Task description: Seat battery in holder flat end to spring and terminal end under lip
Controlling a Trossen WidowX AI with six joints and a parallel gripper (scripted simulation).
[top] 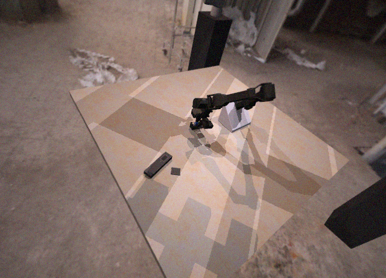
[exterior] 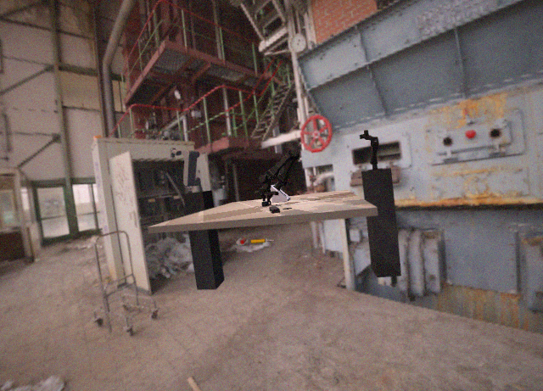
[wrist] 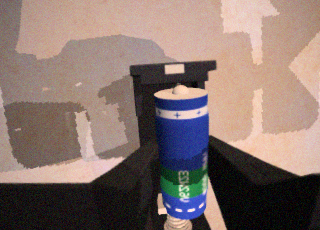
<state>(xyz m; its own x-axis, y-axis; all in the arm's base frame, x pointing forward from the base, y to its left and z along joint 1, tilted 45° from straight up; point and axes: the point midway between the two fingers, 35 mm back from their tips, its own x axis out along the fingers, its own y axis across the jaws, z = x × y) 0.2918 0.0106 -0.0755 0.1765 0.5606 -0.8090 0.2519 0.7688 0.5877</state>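
The blue battery with a green band is between the fingers of my gripper, which is shut on it. In the wrist view its terminal end points up the picture, toward the lip of the dark holder. Its flat end is at the coiled spring at the bottom. The terminal end shows in full on the near side of the lip, not covered by it. The battery hides much of the holder's tray. Whether it touches the holder's floor cannot be told.
A dark oblong block and a small dark square lie on the table toward its left edge in the top view. A pale wedge-shaped block stands beneath my arm. Dark pillars stand beside the table.
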